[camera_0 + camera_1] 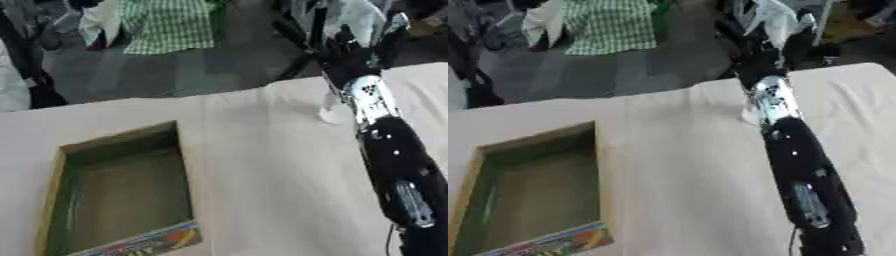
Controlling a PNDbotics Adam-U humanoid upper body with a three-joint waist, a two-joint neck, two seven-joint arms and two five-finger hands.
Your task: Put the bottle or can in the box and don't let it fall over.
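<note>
1. Starting nearest the robot, the box (122,137) lies open at the near left of the table (254,175), with its printed side wall facing the robot. Nothing shows inside it, so the whole floor is free for a landing.
2. Crossing the right side, the right forearm (394,160) stretches from the lower right corner up to the far edge of the table. The left hand shows in neither view.
3. Just beside the silver wrist, on its left, sits a pale see-through thing (331,112) low on the cloth. It is probably the bottle to be moved, though the arm hides part of it and I cannot tell whether it stands upright.
4. Farthest out, the right hand (346,50) is a dark mass against the dark floor beyond the table edge. It is nearly closed, but I cannot tell whether it grips anything.
5. The step in hand looks like the reach and grasp. To do it well, the hand should come back over the pale thing and take it around the middle rather than near the top. It should then lift straight up before carrying left, so the base clears the box wall, and lower it flat onto the box floor before letting go
</note>
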